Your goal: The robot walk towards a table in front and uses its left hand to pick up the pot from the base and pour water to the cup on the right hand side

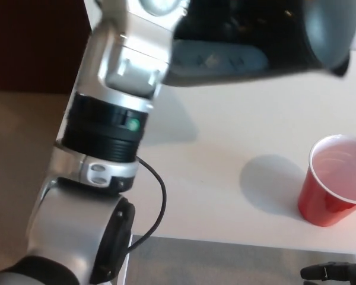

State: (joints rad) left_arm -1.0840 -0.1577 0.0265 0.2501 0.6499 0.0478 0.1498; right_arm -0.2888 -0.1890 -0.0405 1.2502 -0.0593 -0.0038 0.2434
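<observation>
The black pot (267, 41) hangs in the air at the top of the head view, lying nearly level above the white table (225, 178). My left hand (225, 21) is shut on it, mostly hidden in the dark mass, and the silver left forearm (110, 130) rises up the left side. The red cup (335, 184) stands upright near the table's front right edge, below and right of the pot, its mouth uncovered. I cannot tell whether it holds water. My right hand (338, 273) shows only as a dark sliver at the bottom right, below the table edge.
A black cable (157, 202) loops from my left arm over the table's front edge. The table's left edge borders tan floor (18, 154) and a dark wall. A white table leg (123, 261) shows under the front edge.
</observation>
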